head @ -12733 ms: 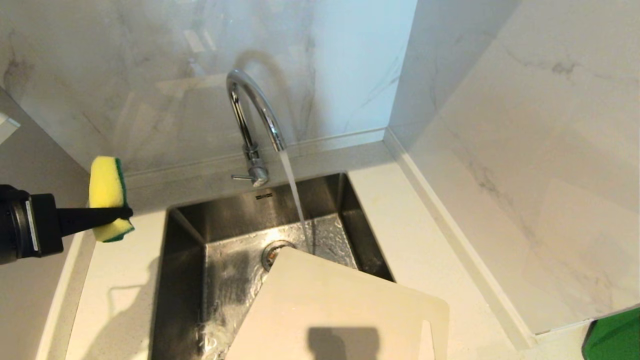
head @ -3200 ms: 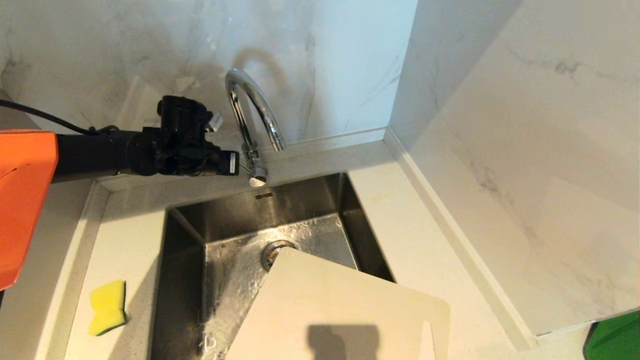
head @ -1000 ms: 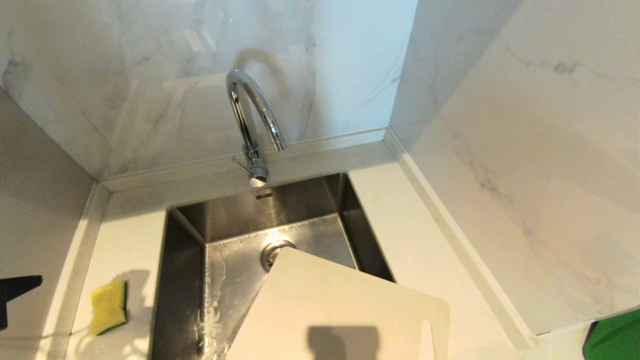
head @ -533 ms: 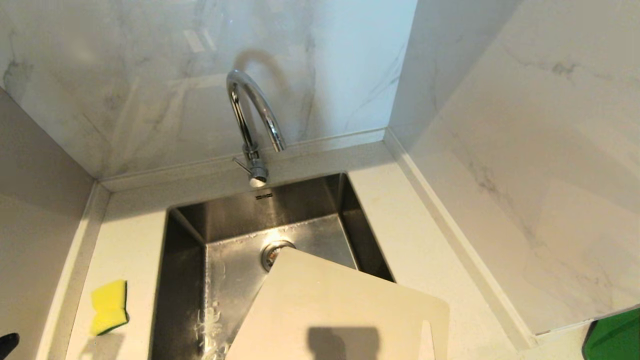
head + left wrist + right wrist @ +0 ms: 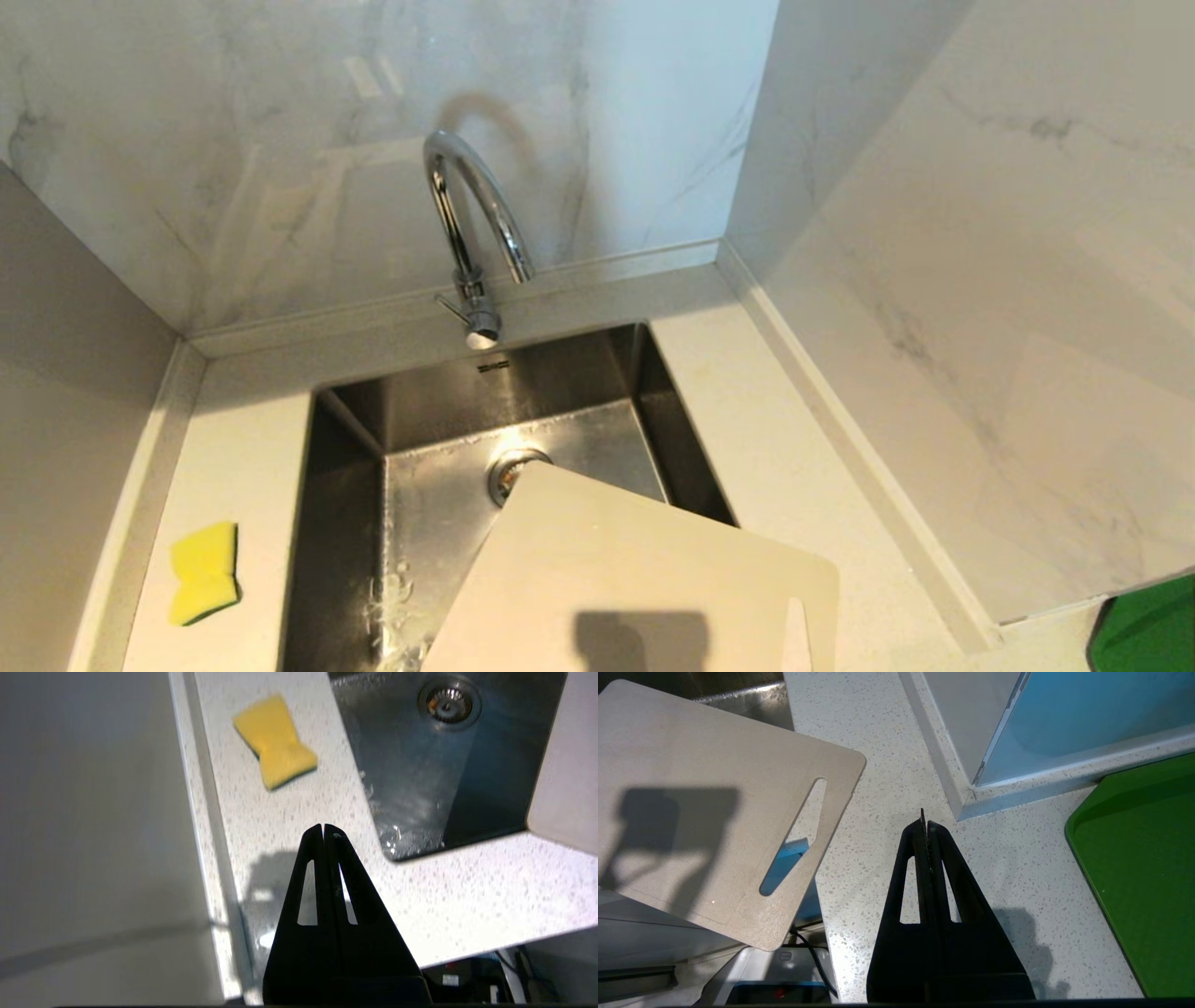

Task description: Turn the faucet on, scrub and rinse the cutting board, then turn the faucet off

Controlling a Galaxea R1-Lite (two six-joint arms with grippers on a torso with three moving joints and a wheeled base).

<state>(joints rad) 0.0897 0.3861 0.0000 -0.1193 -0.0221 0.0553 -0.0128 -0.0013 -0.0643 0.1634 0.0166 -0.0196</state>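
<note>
Across the sink (image 5: 345, 439) lay the cutting board (image 5: 616, 579), the dry faucet (image 5: 471, 233) behind it, the sponge (image 5: 203, 572) beside it. You had both the left gripper (image 5: 323, 830) and right gripper (image 5: 924, 820) clenched empty; judging everything done, park them well clear of the sink.

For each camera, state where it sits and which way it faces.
Head view: high, facing down at chrome gooseneck faucet and steel sink; no arm shows.
Left wrist view: behind shut left gripper, facing yellow sponge; shares sponge and sink with head.
Right wrist view: behind shut right gripper, facing cream slotted cutting board and green tray.
</note>
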